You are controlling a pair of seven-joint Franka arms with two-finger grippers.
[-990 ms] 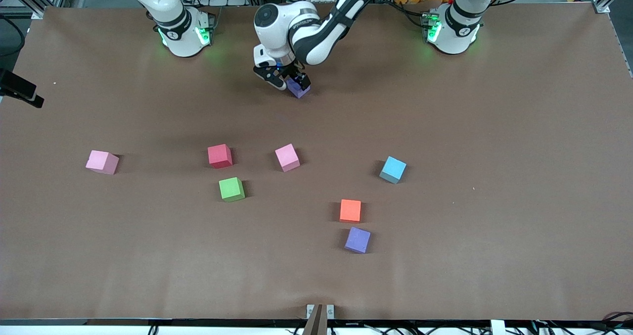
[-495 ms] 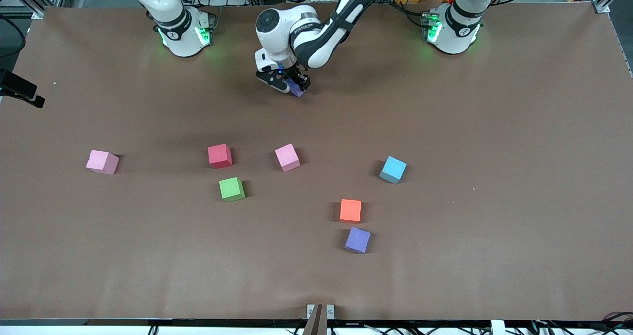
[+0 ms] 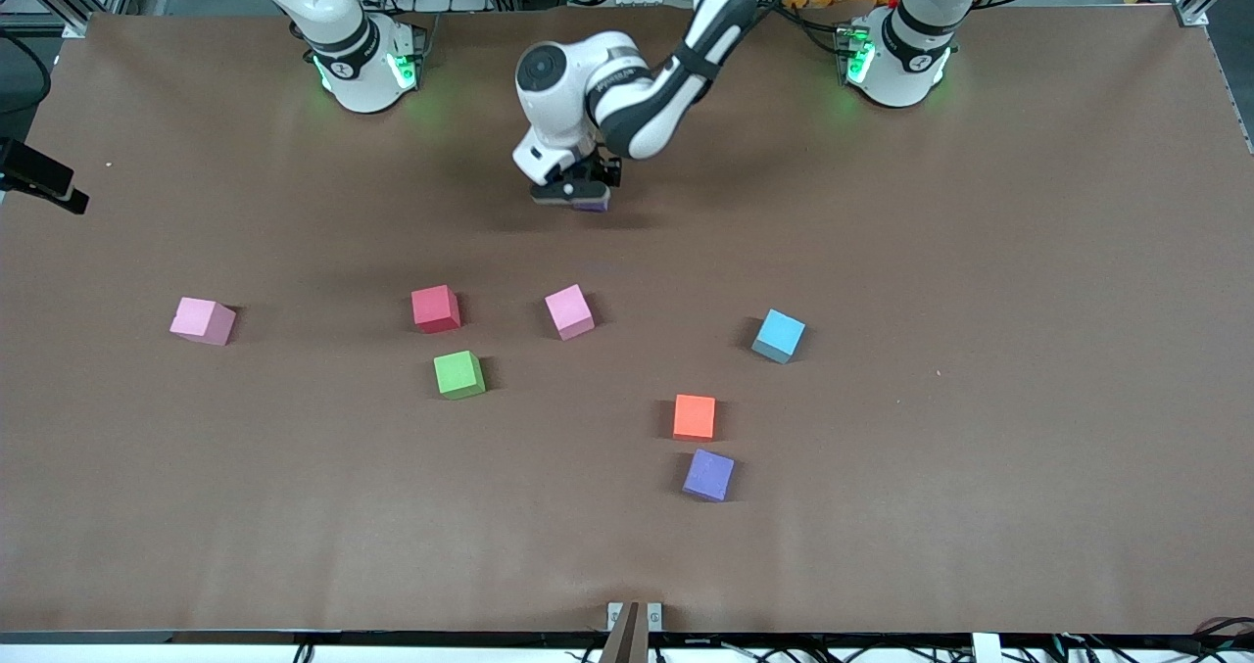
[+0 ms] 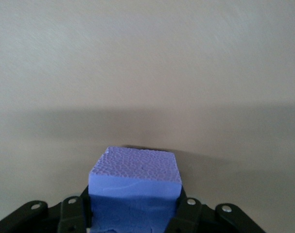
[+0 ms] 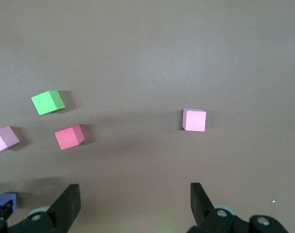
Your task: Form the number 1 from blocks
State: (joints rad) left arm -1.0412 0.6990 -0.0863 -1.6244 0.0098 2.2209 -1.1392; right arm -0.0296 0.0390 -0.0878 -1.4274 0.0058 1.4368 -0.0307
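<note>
My left gripper (image 3: 573,196) is shut on a purple block (image 4: 135,177) and holds it on the table between the two arm bases, its shadow beside it. On the table lie a pink block (image 3: 203,321), a red block (image 3: 436,308), a second pink block (image 3: 569,311), a green block (image 3: 458,374), a light blue block (image 3: 779,336), an orange block (image 3: 694,417) and another purple block (image 3: 708,475). My right gripper (image 5: 133,194) hangs open and empty over bare table, looking down on the green (image 5: 48,102), red (image 5: 69,137) and pink (image 5: 194,120) blocks.
The brown table (image 3: 980,252) stretches wide toward the left arm's end with only the light blue block there. My black right gripper (image 3: 39,178) sticks in at the right arm's end. A small bracket (image 3: 632,619) sits at the table's near edge.
The left gripper has shut on the purple block, drifting a little toward the other blocks. The right arm has not moved.
</note>
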